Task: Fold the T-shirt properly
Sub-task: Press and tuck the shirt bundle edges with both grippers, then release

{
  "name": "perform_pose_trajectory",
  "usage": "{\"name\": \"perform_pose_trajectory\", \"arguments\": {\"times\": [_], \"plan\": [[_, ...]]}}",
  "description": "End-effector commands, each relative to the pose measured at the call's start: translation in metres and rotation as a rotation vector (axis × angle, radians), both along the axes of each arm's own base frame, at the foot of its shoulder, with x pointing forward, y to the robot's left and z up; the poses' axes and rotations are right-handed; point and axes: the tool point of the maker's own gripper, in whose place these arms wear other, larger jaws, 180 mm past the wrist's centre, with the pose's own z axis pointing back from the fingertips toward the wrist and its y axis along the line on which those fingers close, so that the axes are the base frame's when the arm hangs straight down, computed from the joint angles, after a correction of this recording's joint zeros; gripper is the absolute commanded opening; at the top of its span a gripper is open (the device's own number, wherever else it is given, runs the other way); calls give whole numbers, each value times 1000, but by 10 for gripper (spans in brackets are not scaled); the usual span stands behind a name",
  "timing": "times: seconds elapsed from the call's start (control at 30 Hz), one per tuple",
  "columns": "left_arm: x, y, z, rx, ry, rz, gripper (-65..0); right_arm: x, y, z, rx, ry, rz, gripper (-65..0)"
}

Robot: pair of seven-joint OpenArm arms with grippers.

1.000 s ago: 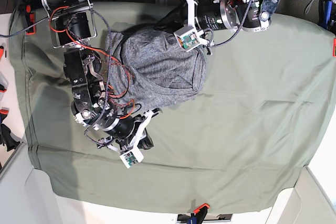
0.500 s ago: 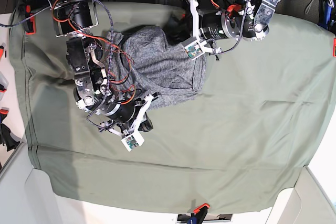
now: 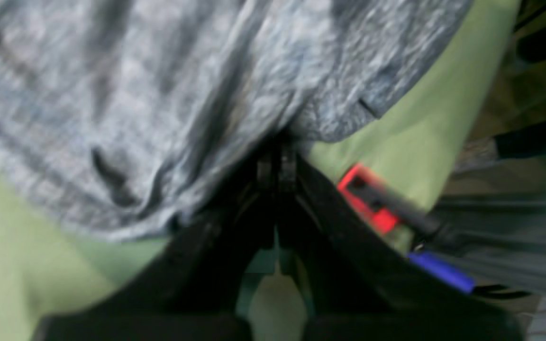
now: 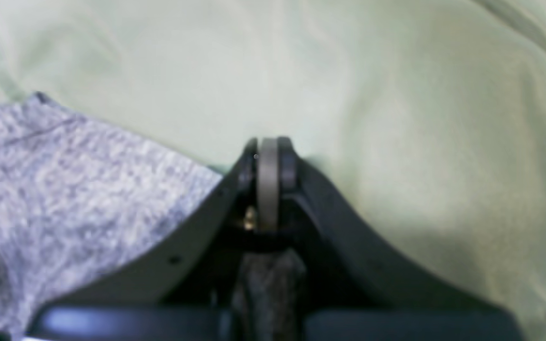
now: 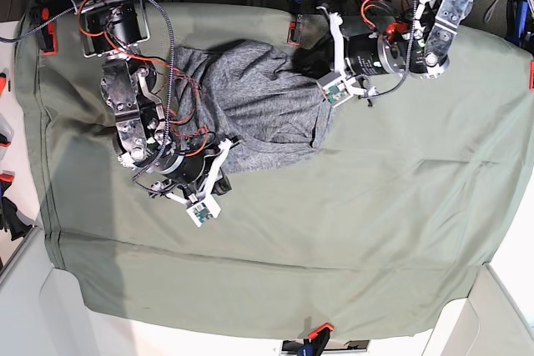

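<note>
The heather-grey T-shirt (image 5: 250,102) lies bunched and wrinkled on the sage-green cloth (image 5: 375,206), at the back left of the base view. My left gripper (image 5: 310,62) is at the shirt's right back corner. In the left wrist view, the left gripper (image 3: 277,158) is shut on the edge of the T-shirt (image 3: 135,94). My right gripper (image 5: 227,174) is at the shirt's front edge. In the right wrist view, the right gripper (image 4: 267,151) is shut, with grey knit showing between its fingers and the T-shirt (image 4: 64,180) spreading out to its left.
Red clamps (image 5: 293,35) (image 5: 321,331) pin the green cloth at its back and front edges, and another red clamp (image 3: 368,199) sits close by my left gripper. Cables and arm bases crowd the back left. White walls stand at the front corners.
In the base view, my left gripper has moved right with the shirt's corner. My right gripper has moved toward the back. The shirt now lies a little wider.
</note>
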Motion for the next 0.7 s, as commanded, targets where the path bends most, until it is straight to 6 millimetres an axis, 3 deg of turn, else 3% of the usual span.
{"name": "perform_pose_trajectory", "arguments": {"times": [0.0, 0.4, 0.67], "plan": [[11, 17, 1, 62, -29, 18, -650, 14, 4, 22, 34, -67, 1, -650], [58, 40, 12, 86, -100, 70, -650, 13, 2, 20, 28, -64, -1, -650], [122, 69, 17, 99, -141, 162, -650, 10, 1, 15, 16, -31, -1, -650]]}}
